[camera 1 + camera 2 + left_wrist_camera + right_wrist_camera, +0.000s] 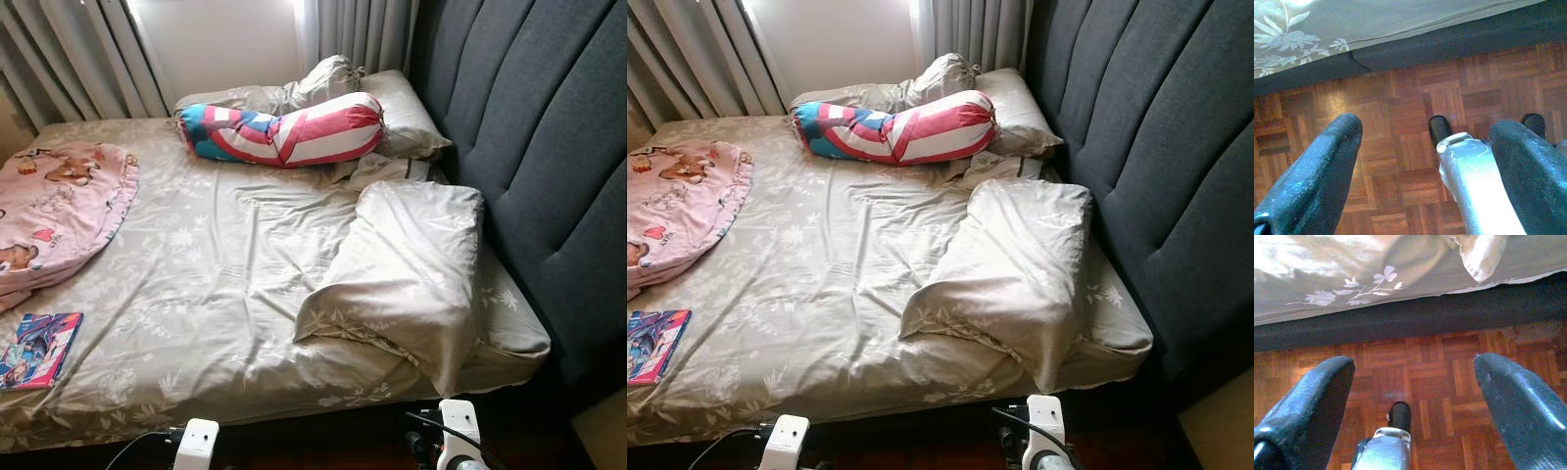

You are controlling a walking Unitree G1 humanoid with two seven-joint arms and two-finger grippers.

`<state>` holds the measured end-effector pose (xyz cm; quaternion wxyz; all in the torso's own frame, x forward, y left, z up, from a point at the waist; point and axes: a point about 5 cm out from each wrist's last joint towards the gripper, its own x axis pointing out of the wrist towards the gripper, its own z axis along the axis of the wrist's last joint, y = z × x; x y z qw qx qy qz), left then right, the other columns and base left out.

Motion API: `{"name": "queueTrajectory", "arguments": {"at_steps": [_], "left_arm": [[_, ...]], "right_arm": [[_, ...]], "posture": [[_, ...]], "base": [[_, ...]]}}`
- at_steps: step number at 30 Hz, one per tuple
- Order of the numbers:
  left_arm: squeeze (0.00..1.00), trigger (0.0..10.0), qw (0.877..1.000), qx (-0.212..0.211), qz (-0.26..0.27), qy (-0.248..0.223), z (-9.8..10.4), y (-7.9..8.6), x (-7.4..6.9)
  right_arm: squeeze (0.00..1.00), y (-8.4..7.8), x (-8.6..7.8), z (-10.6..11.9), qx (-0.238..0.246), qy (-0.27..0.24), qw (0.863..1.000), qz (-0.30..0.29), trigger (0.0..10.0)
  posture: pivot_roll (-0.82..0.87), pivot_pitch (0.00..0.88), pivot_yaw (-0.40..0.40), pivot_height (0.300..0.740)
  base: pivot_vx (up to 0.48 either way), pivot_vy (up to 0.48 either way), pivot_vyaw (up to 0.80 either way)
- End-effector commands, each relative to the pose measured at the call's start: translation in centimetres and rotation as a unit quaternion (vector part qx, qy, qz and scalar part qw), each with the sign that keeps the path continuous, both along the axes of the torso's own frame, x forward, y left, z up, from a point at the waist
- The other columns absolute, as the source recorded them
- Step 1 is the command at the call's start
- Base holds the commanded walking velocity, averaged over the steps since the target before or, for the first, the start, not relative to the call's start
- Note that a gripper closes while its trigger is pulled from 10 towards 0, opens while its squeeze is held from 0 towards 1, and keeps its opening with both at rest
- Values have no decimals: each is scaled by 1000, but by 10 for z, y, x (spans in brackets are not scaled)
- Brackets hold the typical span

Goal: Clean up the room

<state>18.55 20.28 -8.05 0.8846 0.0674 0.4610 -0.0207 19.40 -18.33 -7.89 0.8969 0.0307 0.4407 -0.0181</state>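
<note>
A bed [225,284] with a rumpled beige floral sheet lies before me. On it, a beige pillow [411,264] rests crooked near the front right. A pink, white and blue striped bolster [294,129] lies at the far end, with more beige pillows [392,108] behind it. A pink teddy-bear blanket [54,206] is bunched at the left edge, and a colourful book [39,348] lies at the front left corner. My left gripper [1427,129] and right gripper [1414,364] hang low by the bed's front edge, both open and empty above the floor.
A dark grey padded headboard [549,176] runs along the bed's right side. Grey curtains [88,59] and a bright window stand behind the bed. Brown parquet floor [1425,377] lies under the grippers, with my silver leg [1474,181] between the left fingers.
</note>
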Motion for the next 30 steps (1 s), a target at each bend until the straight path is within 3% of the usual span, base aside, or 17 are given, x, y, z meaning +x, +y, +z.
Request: {"name": "queueTrajectory", "arguments": {"at_steps": [1,25,30], "left_arm": [[0,10000,1000,-1,3,5,-1,3,-4],[0,10000,1000,-1,1,6,-1,3,-4],[0,10000,1000,4,-2,6,-1,3,-4]], "right_arm": [[0,0,1,1,1,-3,1000,0,10000],[0,0,2,1,0,-4,1000,3,10000],[0,0,2,1,-1,-3,1000,2,10000]], "posture": [[-68,0,10,740],[-68,0,10,740],[-69,0,11,740]], "base": [[266,0,0],[315,0,0],[53,0,0]]}}
